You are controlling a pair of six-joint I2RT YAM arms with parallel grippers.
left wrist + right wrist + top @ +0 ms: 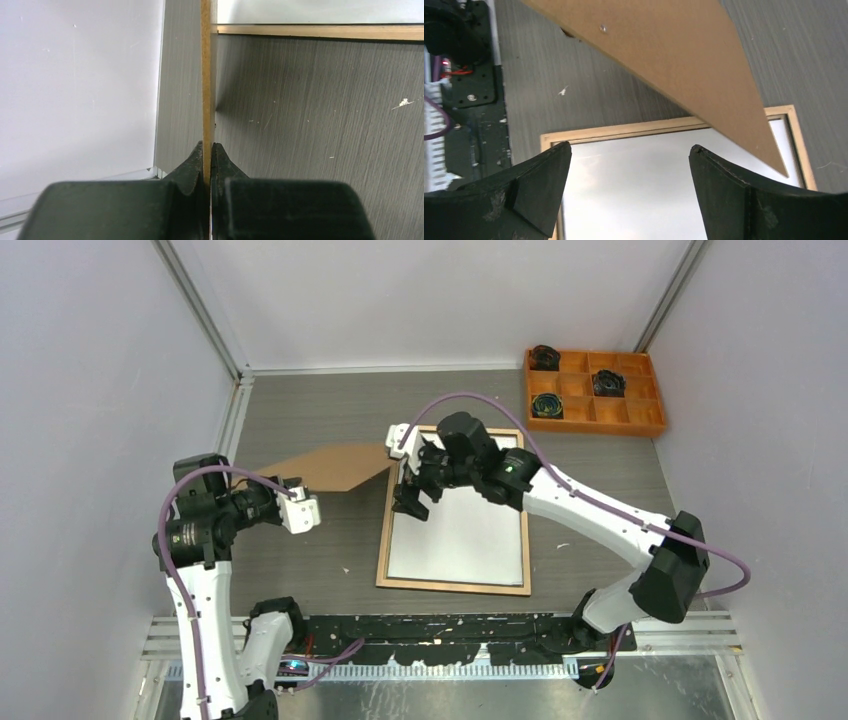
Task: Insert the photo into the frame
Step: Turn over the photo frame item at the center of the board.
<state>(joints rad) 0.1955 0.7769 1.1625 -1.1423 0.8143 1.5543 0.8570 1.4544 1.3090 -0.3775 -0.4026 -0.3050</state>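
Note:
The frame (455, 586) lies flat at mid-table, its light wood back facing up. A white surface (460, 535) fills its opening; I cannot tell whether this is the photo's back, and no printed landscape shows. My left gripper (292, 492) is shut on a corner of the brown backing panel (330, 468), holding it raised left of the frame. In the left wrist view the panel's thin edge (205, 75) runs up from between the pinched jaws (208, 146). My right gripper (412, 502) hovers open and empty over the frame's far-left part, its jaws (630, 149) wide over the white surface (634, 190).
An orange compartment tray (655, 425) holding dark round items stands at the back right. A black rail (440, 625) runs along the near edge. Grey walls close in on the left, back and right. The raised panel (674, 60) overhangs the frame's corner (791, 112).

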